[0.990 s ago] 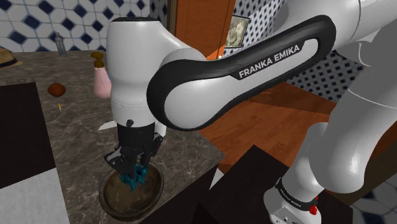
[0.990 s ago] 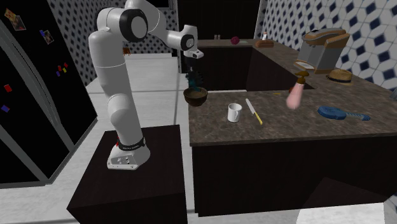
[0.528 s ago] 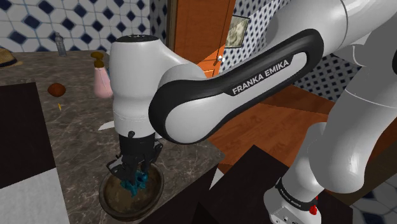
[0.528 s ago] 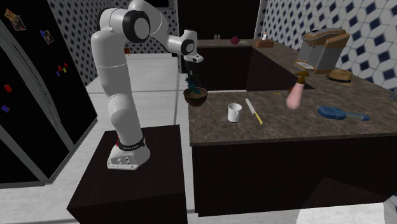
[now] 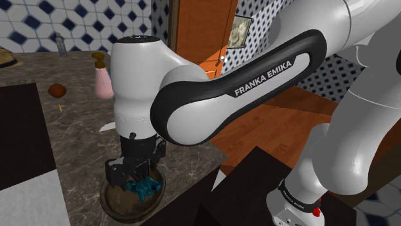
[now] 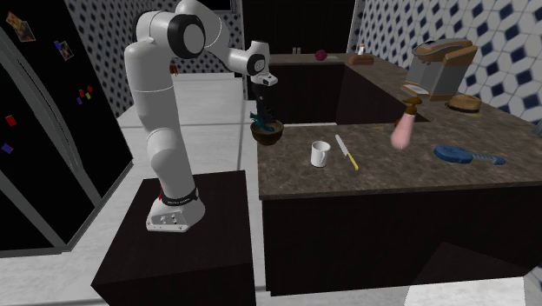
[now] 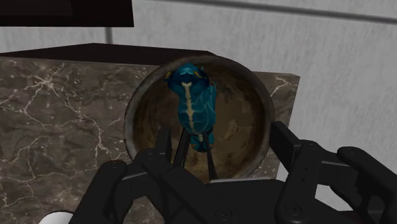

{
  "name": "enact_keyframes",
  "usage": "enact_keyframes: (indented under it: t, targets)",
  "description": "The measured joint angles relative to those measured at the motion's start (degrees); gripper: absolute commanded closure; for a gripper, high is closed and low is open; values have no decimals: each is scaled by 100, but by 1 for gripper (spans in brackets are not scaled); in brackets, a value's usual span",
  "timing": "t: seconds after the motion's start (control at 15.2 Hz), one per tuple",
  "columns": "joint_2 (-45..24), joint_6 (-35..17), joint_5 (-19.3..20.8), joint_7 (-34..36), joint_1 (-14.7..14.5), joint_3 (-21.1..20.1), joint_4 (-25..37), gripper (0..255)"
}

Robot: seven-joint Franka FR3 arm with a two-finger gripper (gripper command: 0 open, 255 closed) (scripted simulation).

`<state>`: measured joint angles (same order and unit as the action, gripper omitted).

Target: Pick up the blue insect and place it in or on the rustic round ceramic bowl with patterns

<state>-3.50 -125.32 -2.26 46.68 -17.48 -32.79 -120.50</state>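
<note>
- KITCHEN COUNTER, PLACING STEP: In the lower left of the shoulder view, the black gripper [image 5: 133, 172] hangs nose-down over the round brown bowl [image 5: 109, 202]. The bowl stands at the near corner of the dark marbled counter [image 5: 77, 141].
- THE PINCER: Its two fingers stand spread apart with nothing clasped between them. In the wrist view each finger [image 7: 286, 143] sits out toward the bowl's wall, and neither touches the insect.
- THE INSECT: The blue insect [image 7: 194, 105], teal-bodied with a pale stripe down its back, lies inside the bowl [image 7: 130, 121], resting on the mottled brown inner surface. The shoulder view shows the insect [image 5: 140, 187] low in the bowl, just beneath the fingertips.
- WIDER SCENE: In the second exterior view the bowl [image 6: 267, 135] sits left of centre at the counter's edge, nearest the arm. A white mug [image 6: 320, 154] and a knife [image 6: 347, 152] lie further to the right along the surface, well apart from it.
- WHERE THINGS STAND: By the look of it, the drop is made and the task is all but complete.
- NEXT MOVE: What remains is likely a straight lift of the hand out of the bowl. The fingers should stay wide so they catch neither the insect's thin legs nor the rim.
</note>
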Motion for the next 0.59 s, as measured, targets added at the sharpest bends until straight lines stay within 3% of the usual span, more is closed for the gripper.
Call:
enact_keyframes:
  t: [0.2,0.59]
  targets:
    - [0,0,0,0,0,0,0,0]
    - [333,661,-190,-130,50,22,379,0]
